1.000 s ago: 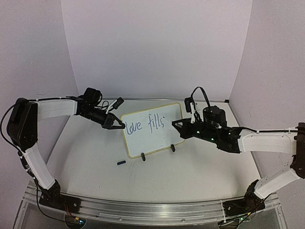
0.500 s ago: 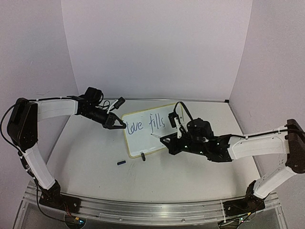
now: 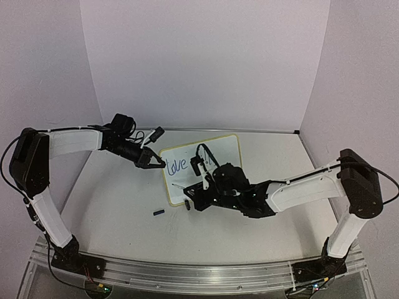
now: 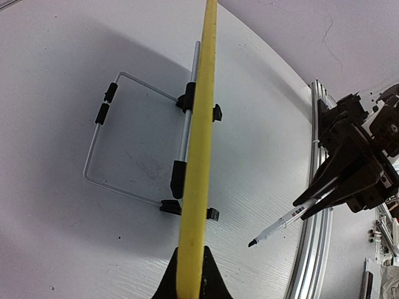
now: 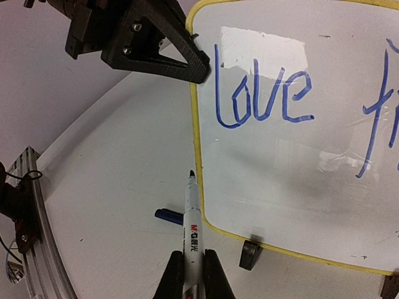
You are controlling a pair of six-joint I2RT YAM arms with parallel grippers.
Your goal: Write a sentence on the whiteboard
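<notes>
The whiteboard [image 3: 224, 149] stands upright on two black clip feet [image 5: 250, 254] at the table's middle. Its yellow rim [image 4: 199, 156] is seen edge-on in the left wrist view. The sentence [image 5: 262, 96] reads "love" in blue, with the start of a second word at the right edge of the right wrist view. My left gripper [image 3: 159, 164] [image 4: 191, 274] is shut on the board's left edge. My right gripper [image 3: 190, 195] [image 5: 193, 268] is shut on a white marker [image 5: 191, 218] [image 4: 280, 224]. The marker's tip hovers just off the board's lower left corner, not touching it.
The marker's blue cap [image 3: 159, 212] [image 5: 168, 216] lies on the table left of the board's near corner. A wire stand [image 4: 118, 137] props the board from behind. An aluminium rail [image 3: 187, 274] runs along the near table edge. Walls close in the back and sides.
My right arm has swept left across the front of the board with the marker, from the right edge to the lower left corner. The left gripper and the board have not moved.
</notes>
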